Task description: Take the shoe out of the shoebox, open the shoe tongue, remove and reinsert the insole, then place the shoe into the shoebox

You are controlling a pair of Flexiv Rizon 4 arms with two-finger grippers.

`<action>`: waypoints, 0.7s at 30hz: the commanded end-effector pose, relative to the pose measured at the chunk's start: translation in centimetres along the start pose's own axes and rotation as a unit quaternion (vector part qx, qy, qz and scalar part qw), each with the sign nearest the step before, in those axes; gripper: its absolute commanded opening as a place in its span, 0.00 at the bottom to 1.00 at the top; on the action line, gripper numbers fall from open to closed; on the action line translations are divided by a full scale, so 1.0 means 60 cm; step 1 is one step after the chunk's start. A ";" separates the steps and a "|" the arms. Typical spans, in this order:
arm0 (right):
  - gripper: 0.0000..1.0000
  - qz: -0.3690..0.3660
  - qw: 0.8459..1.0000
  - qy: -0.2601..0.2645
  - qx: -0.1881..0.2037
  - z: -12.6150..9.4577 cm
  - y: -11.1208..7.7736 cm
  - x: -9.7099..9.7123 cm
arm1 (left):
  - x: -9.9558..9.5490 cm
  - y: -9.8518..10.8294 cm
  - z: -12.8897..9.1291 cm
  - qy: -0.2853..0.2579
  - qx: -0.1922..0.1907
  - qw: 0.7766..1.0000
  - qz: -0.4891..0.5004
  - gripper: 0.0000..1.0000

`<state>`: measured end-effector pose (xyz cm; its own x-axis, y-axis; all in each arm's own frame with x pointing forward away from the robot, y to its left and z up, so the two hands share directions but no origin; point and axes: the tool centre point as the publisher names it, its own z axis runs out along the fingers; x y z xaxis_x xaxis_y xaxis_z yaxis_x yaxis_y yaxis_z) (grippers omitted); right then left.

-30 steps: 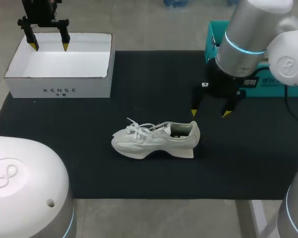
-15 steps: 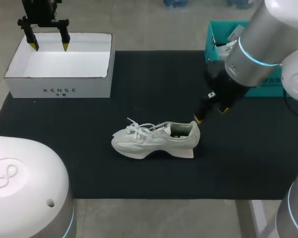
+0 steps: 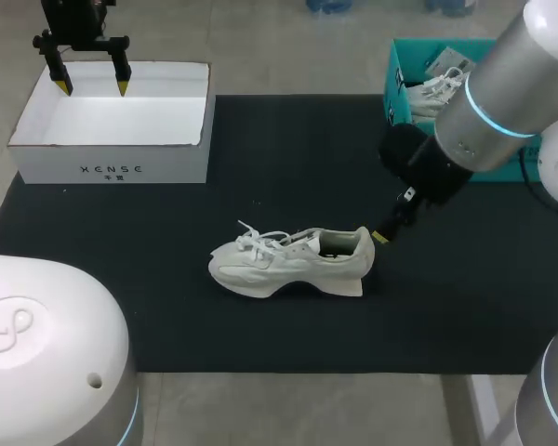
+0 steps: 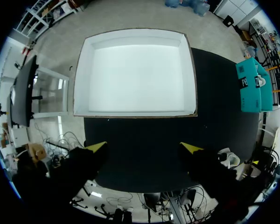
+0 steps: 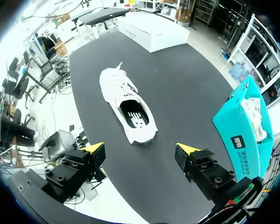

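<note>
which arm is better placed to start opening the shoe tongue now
Right, most likely. The right gripper is open just behind the heel of the shoe, looking into its opening. The left gripper hangs open over the white shoebox, well away from the shoe.

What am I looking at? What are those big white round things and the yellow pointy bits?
The big white shapes are two robot arms at a table. One picture looks down from above and behind them. The two round pictures come from a camera on each wrist. The yellow points are the fingertips of each end effector. The left end effector hangs open over an empty white shoebox. The right end effector is open beside the heel of a white shoe, which stands on a black mat. Nothing is held. A teal box holds another shoe.
</note>
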<state>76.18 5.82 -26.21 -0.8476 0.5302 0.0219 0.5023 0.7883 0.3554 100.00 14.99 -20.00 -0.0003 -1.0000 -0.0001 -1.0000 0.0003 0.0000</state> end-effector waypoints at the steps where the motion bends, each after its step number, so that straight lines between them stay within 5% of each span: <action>1: 1.00 -0.123 0.988 0.046 -0.077 -0.006 -0.039 -0.010 | 0.000 0.000 0.000 0.000 0.000 1.000 0.000 1.00; 9: 1.00 -0.250 0.962 0.059 -0.096 -0.029 -0.035 -0.017 | 0.000 0.000 0.000 0.000 0.000 1.000 0.000 1.00; 21: 1.00 -0.239 0.967 0.040 -0.082 -0.037 -0.025 -0.018 | 0.000 0.000 0.000 0.000 0.000 1.000 0.000 1.00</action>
<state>76.01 3.33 -24.63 -0.9901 0.0863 -0.1103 0.0220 0.8734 0.4865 100.00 14.99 -20.00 -0.0003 -1.0000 -0.0001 -1.0000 0.0003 0.0000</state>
